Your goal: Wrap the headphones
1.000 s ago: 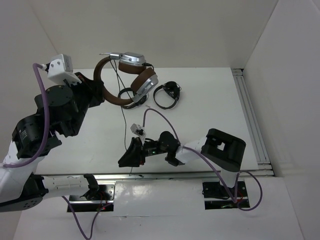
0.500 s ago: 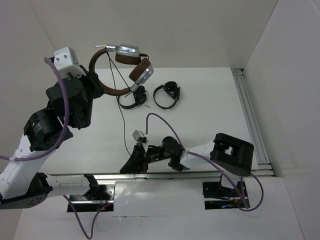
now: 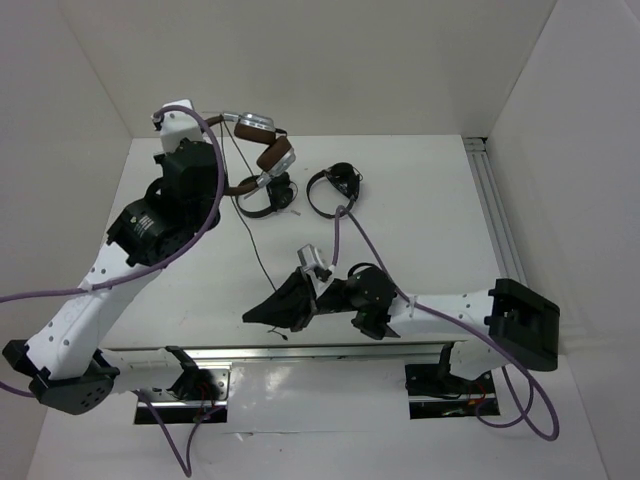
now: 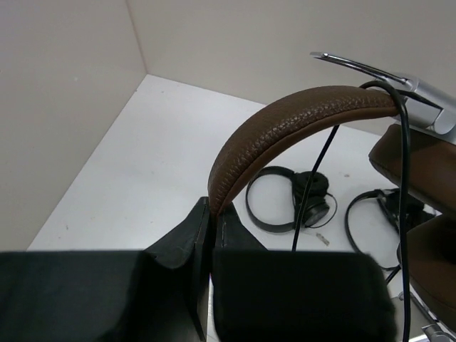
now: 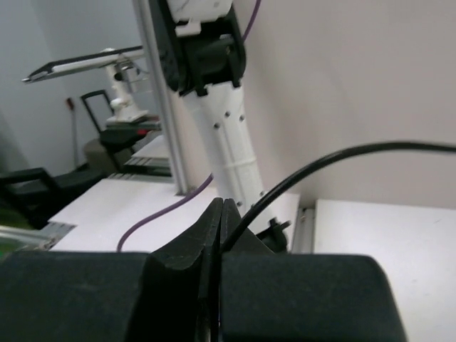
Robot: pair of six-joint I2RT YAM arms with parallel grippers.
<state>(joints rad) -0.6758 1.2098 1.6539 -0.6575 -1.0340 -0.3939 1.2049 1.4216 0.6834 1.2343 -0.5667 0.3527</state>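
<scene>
near edge: right gripper pinched together on the thin black cable. farther left, left gripper clamps the brown headband of the silver-cupped over-ear headphones, raised off the white table. wind with cable taut, avoiding snags.

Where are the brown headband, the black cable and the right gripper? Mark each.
brown headband (image 4: 299,117), left wrist view, leather arc's middle.
black cable (image 5: 320,164), right wrist view, curved stretch.
right gripper (image 5: 221,212), right wrist view, between closed fingertips.

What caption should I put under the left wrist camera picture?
Left end effector grips the headphones by their brown headband, above two small black headphones on the table.
</scene>
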